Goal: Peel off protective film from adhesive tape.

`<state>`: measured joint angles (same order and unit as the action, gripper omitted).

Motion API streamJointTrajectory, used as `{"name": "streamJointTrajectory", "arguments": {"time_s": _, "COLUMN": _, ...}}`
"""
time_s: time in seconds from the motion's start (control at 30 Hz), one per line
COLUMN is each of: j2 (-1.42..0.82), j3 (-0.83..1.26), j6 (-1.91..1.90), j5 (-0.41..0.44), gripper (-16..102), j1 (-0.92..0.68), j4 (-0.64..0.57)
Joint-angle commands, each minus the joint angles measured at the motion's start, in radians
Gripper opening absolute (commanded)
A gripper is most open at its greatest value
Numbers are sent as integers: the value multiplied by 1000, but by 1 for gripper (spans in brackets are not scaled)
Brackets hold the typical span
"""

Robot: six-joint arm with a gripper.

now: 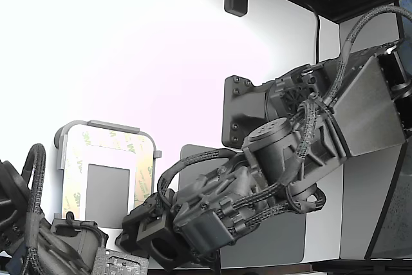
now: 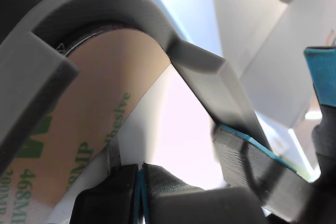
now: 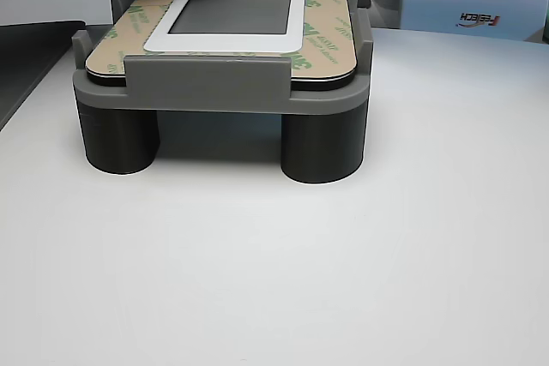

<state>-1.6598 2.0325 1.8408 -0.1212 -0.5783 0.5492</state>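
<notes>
Pincer (image 2: 140, 190), wrist view: two dark finger bodies meet along a thin blue seam, so I read the gap as narrow or nil. I cannot tell whether it is truly closed, nor whether any liner lies in the seam.

The protective film (image 2: 100, 108) is immediately ahead of the tips, tan with green print, and its near edge seems to reach the fingers. It lies flat, with no lifted corner that I can see. The adhesive tape is under this liner and is nowhere exposed, so I judge the peel as not yet begun.

The grey cradle (image 2: 210, 77) flanks the film on the pincer's far side. Its raised wall curves round the film's corner and leaves little room to work. A blue-edged block (image 2: 247, 150) stands just beside the tips; I cannot say what it belongs to.

Farther out from the pincer, the other view shows the film framing a white plate (image 3: 225, 42) with a grey rectangle (image 3: 232, 10) at its centre. The cradle stands on round legs on the white table (image 3: 343, 255).

In the exterior view a dark mat (image 1: 277, 239) lies under the arm, behind the pincer. A second arm (image 1: 38, 243) sits on the cradle's other side.

To do this step well, I would:
- Confirm a bite on the liner's edge alone before pulling.
- Draw back low and slow along the strip, folding the liner over itself.
- Keep clear of the cradle wall.
- Watch that the tape stays down on the plate.
</notes>
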Motion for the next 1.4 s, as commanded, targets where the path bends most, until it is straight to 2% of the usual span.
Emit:
{"name": "streamJointTrajectory", "arguments": {"time_s": 0.0, "j2": -23, "j3": -35, "j6": -5, "j5": 0, "gripper": -11, "j1": 8, "j4": 5}}
{"name": "streamJointTrajectory", "arguments": {"time_s": 0.73, "j2": -14, "j3": -78, "j6": -51, "j5": 0, "gripper": -11, "j1": 2, "j4": 51}}
{"name": "streamJointTrajectory", "arguments": {"time_s": 1.37, "j2": 15, "j3": -92, "j6": 12, "j5": -3, "gripper": -11, "j1": 12, "j4": 34}}
